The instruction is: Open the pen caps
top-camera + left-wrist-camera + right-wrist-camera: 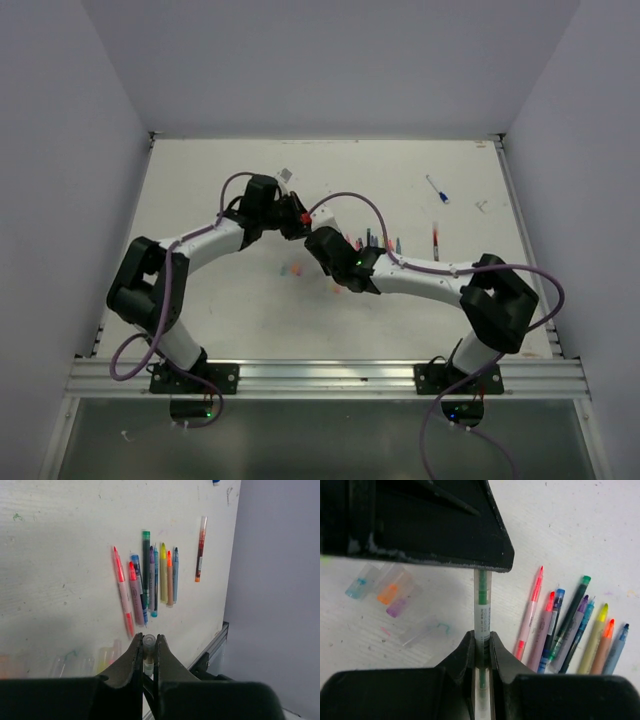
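A green pen (482,607) with a clear barrel is stretched between my two grippers above the table. My right gripper (481,636) is shut on its barrel. The pen's far end runs under the black body of the left gripper (420,525). In the left wrist view my left gripper (148,639) is shut on the pen's clear cap (149,641), seen end-on. In the top view the two grippers meet at the table's middle, left (297,221) and right (318,243). Several loose pen caps (385,587) lie on the table below, pale blue, orange and purple.
A row of several uncapped pens (150,575) lies side by side on the white table (60,540), with a red-brown pen (201,547) apart on their right. A blue pen (437,189) lies at the far right. The table's metal edge (217,642) is close by.
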`<action>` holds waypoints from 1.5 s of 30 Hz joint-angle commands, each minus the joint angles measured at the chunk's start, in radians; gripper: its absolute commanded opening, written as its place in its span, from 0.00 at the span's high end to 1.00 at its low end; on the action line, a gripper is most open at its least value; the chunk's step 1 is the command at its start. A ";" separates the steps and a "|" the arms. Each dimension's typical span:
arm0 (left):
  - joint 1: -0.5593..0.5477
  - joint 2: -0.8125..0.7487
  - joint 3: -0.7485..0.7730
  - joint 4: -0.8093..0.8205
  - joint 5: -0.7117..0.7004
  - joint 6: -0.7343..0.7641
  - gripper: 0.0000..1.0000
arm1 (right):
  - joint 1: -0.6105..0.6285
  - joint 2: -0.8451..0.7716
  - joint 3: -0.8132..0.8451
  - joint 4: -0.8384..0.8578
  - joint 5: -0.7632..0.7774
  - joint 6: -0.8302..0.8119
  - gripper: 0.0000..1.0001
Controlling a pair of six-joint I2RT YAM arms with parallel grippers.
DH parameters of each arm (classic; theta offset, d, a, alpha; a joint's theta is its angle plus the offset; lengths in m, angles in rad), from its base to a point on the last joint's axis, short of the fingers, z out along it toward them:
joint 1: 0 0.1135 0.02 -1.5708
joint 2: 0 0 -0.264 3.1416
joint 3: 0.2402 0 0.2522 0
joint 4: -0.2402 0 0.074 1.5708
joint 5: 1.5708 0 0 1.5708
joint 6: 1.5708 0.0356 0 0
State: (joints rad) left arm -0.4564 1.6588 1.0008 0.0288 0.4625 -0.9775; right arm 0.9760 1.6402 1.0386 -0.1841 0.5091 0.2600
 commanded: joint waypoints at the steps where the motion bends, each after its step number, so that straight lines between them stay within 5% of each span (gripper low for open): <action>1: 0.084 -0.002 0.062 0.005 0.021 -0.055 1.00 | 0.021 -0.026 -0.046 -0.071 0.220 -0.041 1.00; 4: 0.136 -0.059 -0.040 0.169 0.093 -0.087 1.00 | -0.052 -0.101 -0.110 0.003 -0.080 -0.035 1.00; 6: 0.163 -0.114 -0.083 0.248 0.123 -0.061 1.00 | -0.146 -0.169 -0.181 0.124 -0.444 -0.019 1.00; 13: 0.183 -0.295 -0.159 0.206 0.111 0.180 1.00 | -0.302 -0.163 -0.213 0.225 -1.111 -0.001 1.00; 18: 0.188 -0.392 -0.188 0.203 0.124 0.234 1.00 | -0.313 -0.129 -0.239 0.376 -1.330 0.087 1.00; 22: 0.212 -0.403 -0.173 0.096 0.035 0.188 1.00 | -0.303 -0.129 -0.230 0.312 -1.188 0.049 1.00; 25: 0.254 -0.372 -0.139 -0.026 -0.047 0.117 1.00 | -0.225 -0.163 -0.216 0.131 -0.748 -0.053 1.00; 26: 0.275 -0.363 -0.136 -0.027 -0.088 0.079 1.00 | -0.144 -0.174 -0.224 0.103 -0.398 -0.073 1.00; 30: 0.308 -0.347 -0.129 -0.050 -0.108 -0.007 1.00 | -0.086 -0.148 -0.221 0.071 -0.149 -0.062 1.00; 33: 0.309 -0.327 -0.149 0.054 -0.072 -0.047 1.00 | -0.068 -0.151 -0.215 0.048 -0.132 -0.050 1.00; 39: 0.306 -0.315 -0.109 -0.126 -0.146 0.144 1.00 | -0.224 -0.229 -0.200 0.012 -0.294 0.042 1.00; 45: 0.300 -0.415 -0.307 -0.127 -0.245 0.253 1.00 | -0.393 -0.224 -0.152 -0.081 -0.396 0.090 1.00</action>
State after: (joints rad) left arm -0.1493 1.2995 0.7719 -0.0631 0.2996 -0.8204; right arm 0.6235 1.4246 0.8223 -0.1913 0.1558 0.2996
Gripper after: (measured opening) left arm 0.068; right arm 0.114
